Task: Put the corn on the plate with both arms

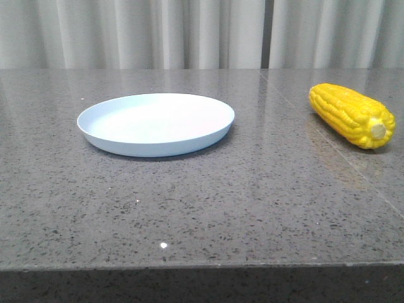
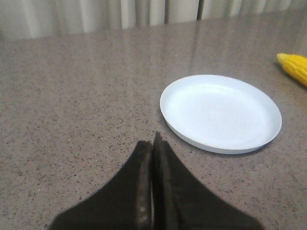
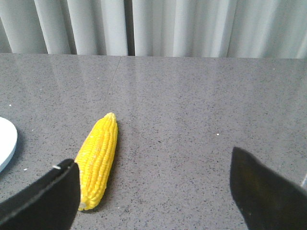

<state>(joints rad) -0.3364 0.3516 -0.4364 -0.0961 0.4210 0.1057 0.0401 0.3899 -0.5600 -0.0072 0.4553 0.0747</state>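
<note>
Lying well right of the plate [image 1: 156, 124], corn [image 1: 351, 115], right end effector [image 3: 153, 191] spread (left end effector [image 2: 152, 158] together).

On the bench [image 1: 202, 208], the plate [image 2: 220, 112] lies ahead-right of the left pincer [image 2: 152, 143]; the corn [image 3: 98, 160] lies ahead of the right pincer [image 3: 153, 184], toward its left finger.

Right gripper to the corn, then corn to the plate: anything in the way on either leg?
Nothing visible blocks either leg. The right gripper is open, and only bare table lies between it and the corn. In the front view, the stretch between the corn and the plate holds nothing, and the plate is empty.
</note>
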